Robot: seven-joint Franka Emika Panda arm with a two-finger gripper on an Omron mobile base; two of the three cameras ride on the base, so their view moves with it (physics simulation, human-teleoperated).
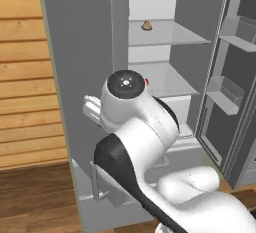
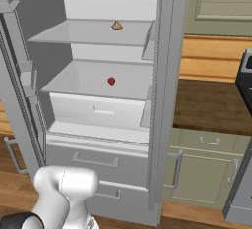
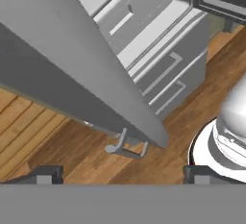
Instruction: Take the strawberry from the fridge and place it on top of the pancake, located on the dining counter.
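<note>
We see the strawberry (image 2: 111,81) on the middle shelf (image 2: 78,83) of the open fridge (image 2: 162,100), our end effector (image 3: 120,175) spread wide, empty; judged tiny, light, soft, so we pinch gently across its middle.

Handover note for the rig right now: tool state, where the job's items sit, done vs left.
Tool: open, empty, pointing down past the edge of the open left door toward the floor.
Strawberry: on the fridge's lower shelf, above the white inner drawer, untouched.
A tan lump sits on the upper shelf; not the target.
Done: both fridge doors stand open.
Left: reach in, grasp the strawberry, carry it to the pancake on the dining counter, set it on top.
</note>
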